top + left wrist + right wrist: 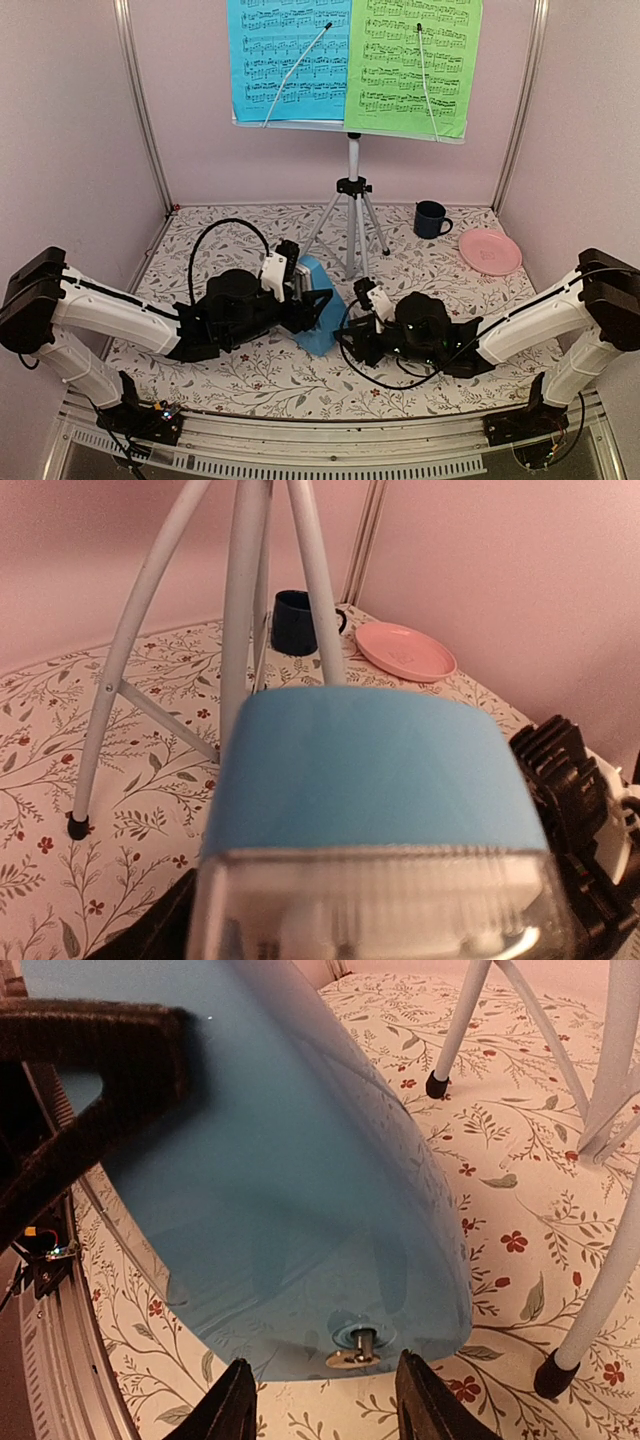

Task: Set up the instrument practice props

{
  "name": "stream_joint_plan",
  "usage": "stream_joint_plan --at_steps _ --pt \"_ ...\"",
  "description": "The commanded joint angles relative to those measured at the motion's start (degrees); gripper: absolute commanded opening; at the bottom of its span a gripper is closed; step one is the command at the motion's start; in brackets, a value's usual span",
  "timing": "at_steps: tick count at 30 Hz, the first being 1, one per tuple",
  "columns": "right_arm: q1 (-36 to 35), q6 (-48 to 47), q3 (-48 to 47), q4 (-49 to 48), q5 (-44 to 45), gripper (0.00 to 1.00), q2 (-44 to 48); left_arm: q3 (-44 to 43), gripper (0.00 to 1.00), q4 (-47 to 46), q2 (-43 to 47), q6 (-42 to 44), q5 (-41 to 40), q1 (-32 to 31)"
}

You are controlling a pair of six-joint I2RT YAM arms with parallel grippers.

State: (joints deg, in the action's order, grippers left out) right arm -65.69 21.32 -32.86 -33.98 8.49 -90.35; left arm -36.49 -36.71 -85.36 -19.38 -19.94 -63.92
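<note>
The music stand (352,190) rises on its silver tripod at the back centre, with the blue sheet (285,60) and the green sheet (415,60) side by side on its desk. Just in front of the tripod is the small blue metronome (318,325), tilted, with my left gripper (305,300) shut on it. It fills the lower middle of the left wrist view (370,770). My right gripper (330,1390) is open at the metronome's side. Its two dark fingertips straddle the metal winding key (358,1350) with a gap on each side.
A dark blue mug (431,218) and a pink plate (490,250) sit at the back right on the floral cloth. The tripod legs (600,1290) spread close behind and right of the metronome. Pink walls close in the sides and back.
</note>
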Motion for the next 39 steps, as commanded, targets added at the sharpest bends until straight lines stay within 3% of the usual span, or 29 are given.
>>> stream_joint_plan --at_steps 1,11,18,26,34,39 --pt "-0.94 -1.11 -3.93 2.81 6.00 0.46 -2.39 -1.21 0.00 -5.97 2.93 -0.83 0.00 -0.91" --pt "-0.94 0.73 -6.40 11.47 13.30 0.31 -3.30 -1.05 0.00 -5.09 3.50 -0.75 -0.01 -0.91" --pt "-0.94 -1.59 -5.71 9.21 10.41 0.25 -2.92 -1.26 0.00 -5.30 3.15 -0.73 0.25 -0.92" --pt "-1.06 -3.96 -6.26 10.21 10.84 0.08 -3.48 -1.26 0.00 -5.07 3.61 -0.55 0.61 -0.92" --pt "-1.03 -6.67 -5.33 11.63 11.55 0.00 -2.17 -1.55 0.00 -4.97 3.05 -0.16 1.42 -0.93" --pt "-1.07 -8.38 -5.44 11.40 11.11 0.00 -2.39 -1.76 0.00 -5.15 3.10 0.21 2.28 -0.89"
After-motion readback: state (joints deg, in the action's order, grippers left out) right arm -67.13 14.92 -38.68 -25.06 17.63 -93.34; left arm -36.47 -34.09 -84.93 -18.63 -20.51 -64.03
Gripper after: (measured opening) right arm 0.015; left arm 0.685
